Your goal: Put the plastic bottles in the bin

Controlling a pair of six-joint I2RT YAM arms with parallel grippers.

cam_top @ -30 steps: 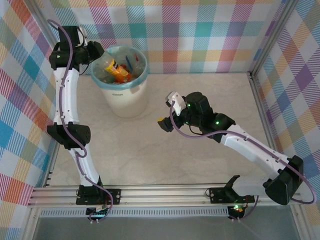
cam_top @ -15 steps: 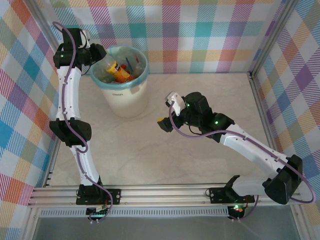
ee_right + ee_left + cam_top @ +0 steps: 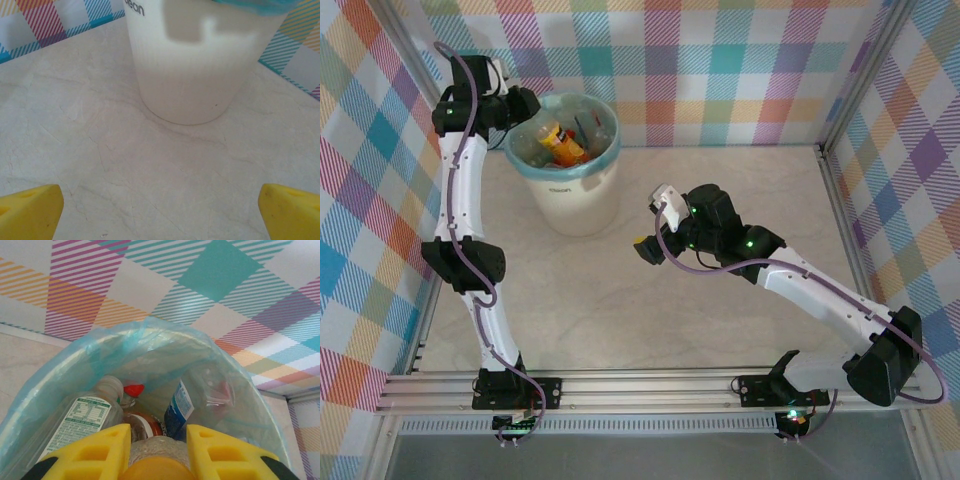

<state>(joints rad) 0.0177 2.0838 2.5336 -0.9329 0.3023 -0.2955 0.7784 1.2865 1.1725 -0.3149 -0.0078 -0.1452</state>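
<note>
**Left gripper** (image 3: 159, 432), poised over the mouth of the bin (image 3: 575, 205). Its yellow fingers (image 3: 112, 445) stand moderately apart. The gap between them is taken up by an orange-banded bottle (image 3: 157, 467) of clear crinkled plastic. The fingers pinch it. Beyond the fingertips, inside the blue-green liner (image 3: 60, 370), lie a white-labelled bottle (image 3: 82, 420), a red-capped bottle (image 3: 133, 389) and a blue-labelled bottle (image 3: 177, 407).

**Right gripper** (image 3: 160, 200), spread wide and holding nothing, hangs well above the table (image 3: 650, 330). It faces the bin's side from nearby.

**Step in hand, as judged:** dropping a bottle into the bin. Done well, the fingers open fully while well inside the rim, so that the bottle falls onto the pile rather than glancing off the edge. The withdrawal should go upward, clear of the loose liner.

**Hard to make out:** the orange-banded bottle is cut off by the lower edge of the left wrist view. The pile hides the bin's floor, so the bottles cannot be counted. From above, the bin's contents blur into patches of orange, red and clear plastic.
</note>
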